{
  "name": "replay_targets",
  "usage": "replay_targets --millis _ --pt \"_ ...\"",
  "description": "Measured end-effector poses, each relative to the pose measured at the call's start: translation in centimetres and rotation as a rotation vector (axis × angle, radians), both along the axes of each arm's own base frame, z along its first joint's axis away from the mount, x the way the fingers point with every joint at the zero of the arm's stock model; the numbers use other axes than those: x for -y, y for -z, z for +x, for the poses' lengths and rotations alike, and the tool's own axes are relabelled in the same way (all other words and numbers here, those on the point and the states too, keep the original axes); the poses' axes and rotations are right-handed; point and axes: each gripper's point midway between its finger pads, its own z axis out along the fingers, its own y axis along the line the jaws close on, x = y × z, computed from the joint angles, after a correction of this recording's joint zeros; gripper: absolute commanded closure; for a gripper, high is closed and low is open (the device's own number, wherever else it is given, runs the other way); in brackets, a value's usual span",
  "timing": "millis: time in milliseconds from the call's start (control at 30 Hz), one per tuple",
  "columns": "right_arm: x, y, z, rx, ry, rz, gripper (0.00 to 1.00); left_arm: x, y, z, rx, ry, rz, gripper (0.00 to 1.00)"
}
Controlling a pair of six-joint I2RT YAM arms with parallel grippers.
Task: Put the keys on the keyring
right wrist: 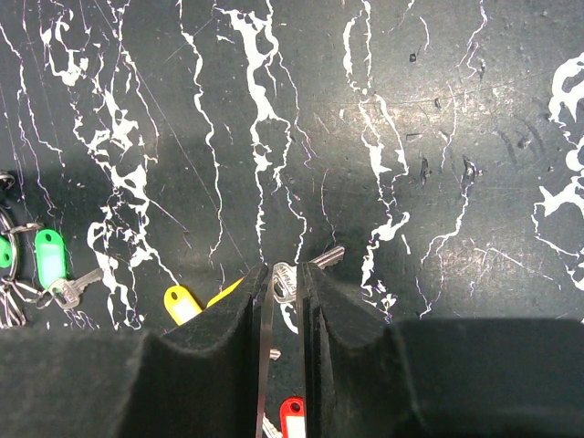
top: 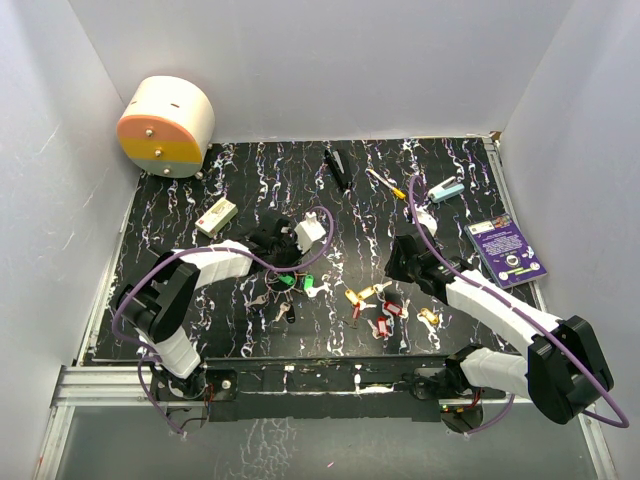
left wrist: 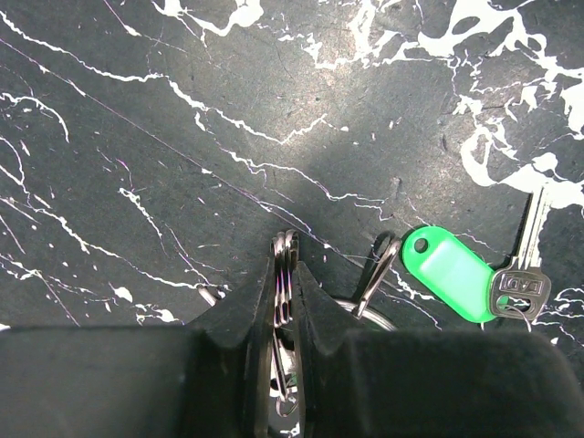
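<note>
Only one clenches: left end effector [left wrist: 286,274] on the keyring [left wrist: 284,245], right end effector [right wrist: 284,290] empty above the keys [right wrist: 285,276].

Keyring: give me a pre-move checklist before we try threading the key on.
1. Left pincer clamped on keyring: ok, the wire sits between shut jaws.
2. Right pincer holding a key: not ok, a silver key lies on the table below the tips.
3. Green tag out of the grip: ok, it lies to the right of the jaws.
4. Ring's split end exposed: cannot tell, the jaws hide much of the ring.
5. Key brought to ring: not ok, the top view shows the pincers apart.
6. Other keys threaded: not ok, they lie loose on the table.
</note>
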Motion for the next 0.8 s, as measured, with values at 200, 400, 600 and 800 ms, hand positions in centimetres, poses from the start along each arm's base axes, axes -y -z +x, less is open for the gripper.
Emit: replay_targets --millis 200,400,600,800 --pt "0.0 0.0 0.0 -0.001 -0.001 0.001 0.78 0.4 0.0 -0.9 -0.035 0.034 -0.022 0.97" --pt "0.0 0.0 0.0 -0.001 0.0 0.003 0.78 1.4 0.0 -4.0 -0.142 0.16 -0.075 0.98" --pt "0.0 0.1 -0.1 -0.003 0.001 0.003 0.78 1.5 -0.1 -5.6 -0.199 0.225 -0.081 0.99" --pt "0.0 0.1 -0.1 -0.004 0.002 0.003 0.78 1.1 -0.2 -4.8 -0.174 0.2 -0.048 0.96"
